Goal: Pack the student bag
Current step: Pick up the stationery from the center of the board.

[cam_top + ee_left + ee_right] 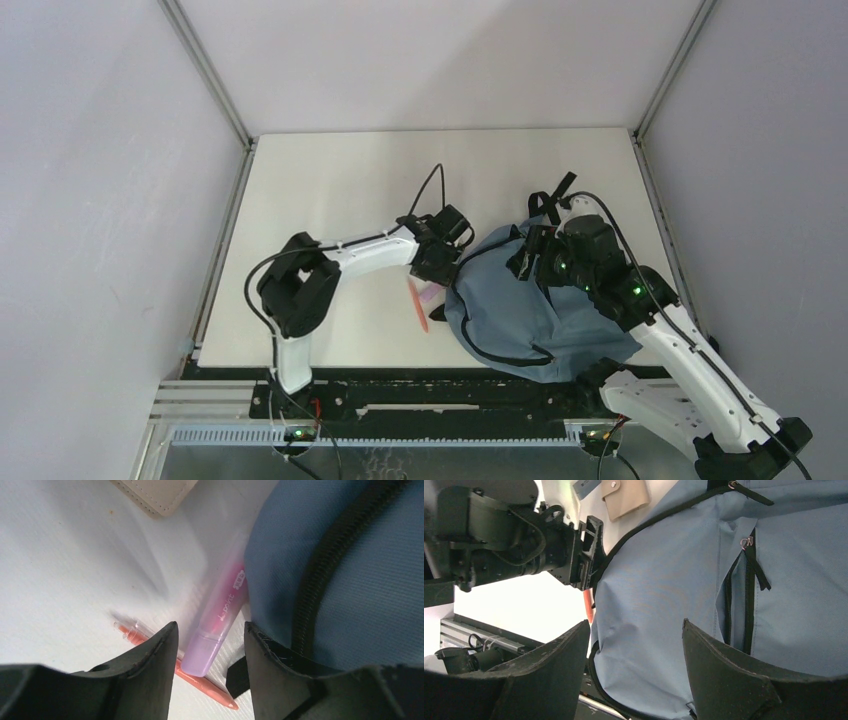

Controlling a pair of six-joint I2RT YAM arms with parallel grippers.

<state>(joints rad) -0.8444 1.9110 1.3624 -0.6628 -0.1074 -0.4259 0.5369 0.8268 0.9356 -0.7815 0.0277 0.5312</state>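
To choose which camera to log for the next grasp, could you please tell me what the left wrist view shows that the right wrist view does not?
Only the left wrist: a pink-and-lilac highlighter lying between the fingers of the open left gripper, beside the student bag. Only the right wrist: that gripper seen from outside, and the bag's front zip pocket. Both: the bag, a beige pouch and the white table.

One high overhead view, two close wrist views.
The top camera looks down across the whole worktop (330, 190); both wrist cameras sit near the bag (664, 580), which all three views share.
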